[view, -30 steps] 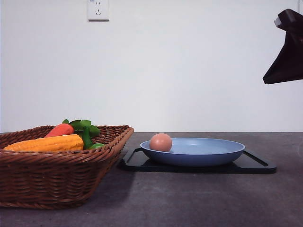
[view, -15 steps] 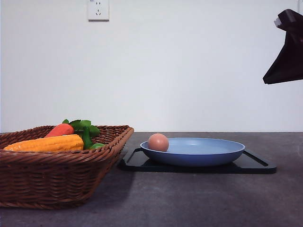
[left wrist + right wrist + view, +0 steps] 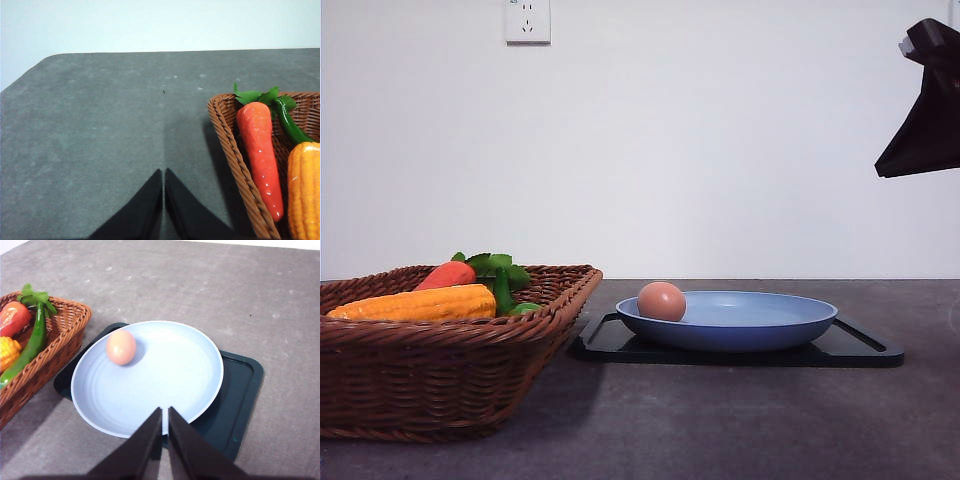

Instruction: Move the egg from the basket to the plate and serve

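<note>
Pinkish egg [image 3: 121,347] lies on the plate [image 3: 190,375], apart from the right claw [image 3: 165,426].

Non-task items: orange-red tapered plastic carrot with green leaves [image 3: 260,160] sits off to one side of the left claw [image 3: 163,171], near but apart from it. Yellow ribbed corn cob [image 3: 304,192] lies past the carrot, farther from that claw, and the two run side by side. Slim green chili pepper [image 3: 290,122] lies by the carrot's leafy end. Flat black rectangular tray [image 3: 240,390] sits below and ahead of the right claw [image 3: 165,410]. Dark grey matte tabletop [image 3: 100,125] lies under both claws. White wall socket [image 3: 527,20] is high on the white wall, well beyond them.
</note>
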